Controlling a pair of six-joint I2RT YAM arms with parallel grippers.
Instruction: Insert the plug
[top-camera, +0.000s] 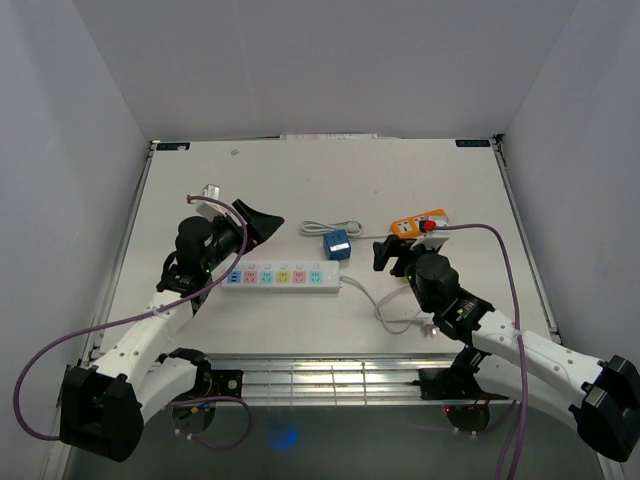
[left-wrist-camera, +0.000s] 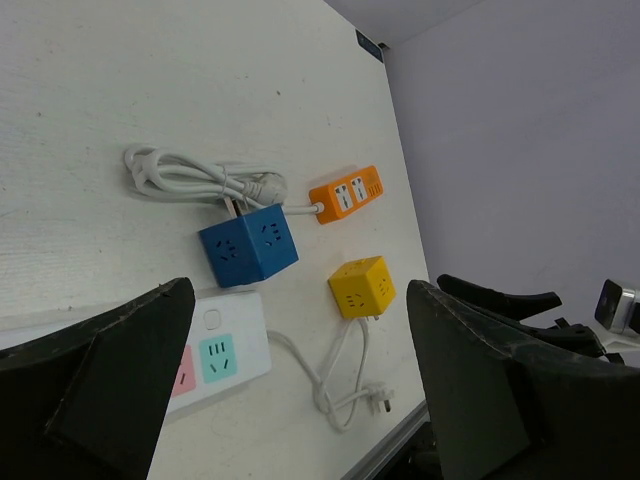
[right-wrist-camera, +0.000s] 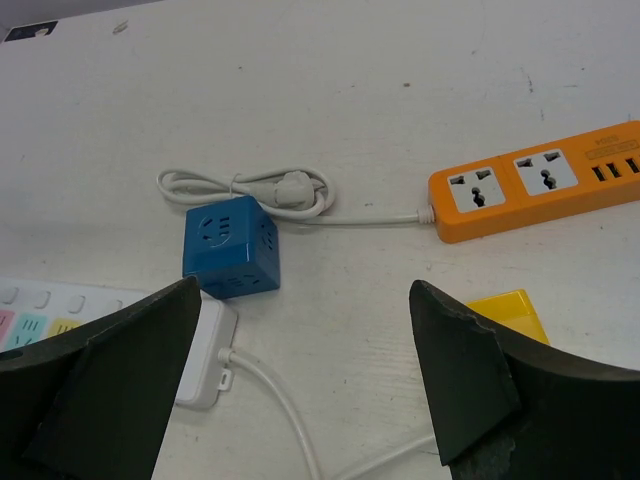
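Note:
A white plug (top-camera: 432, 325) (left-wrist-camera: 380, 400) lies loose on a looped cord near the table's front edge. A second white plug (right-wrist-camera: 295, 190) rests in a coiled cord behind the blue socket cube (top-camera: 337, 243) (right-wrist-camera: 229, 248). The white power strip (top-camera: 283, 277) with coloured sockets lies at centre. My left gripper (top-camera: 262, 225) (left-wrist-camera: 300, 290) hovers open over the strip's left end, holding nothing. My right gripper (top-camera: 392, 255) (right-wrist-camera: 305, 288) stands open and empty above the table between the blue cube and the yellow socket cube (right-wrist-camera: 505, 310) (left-wrist-camera: 362, 286).
An orange power strip (top-camera: 420, 223) (right-wrist-camera: 530, 193) lies at back right, its cord running into the coil. The white strip's cord (right-wrist-camera: 280, 400) snakes toward the front edge. Grey walls enclose the table on three sides.

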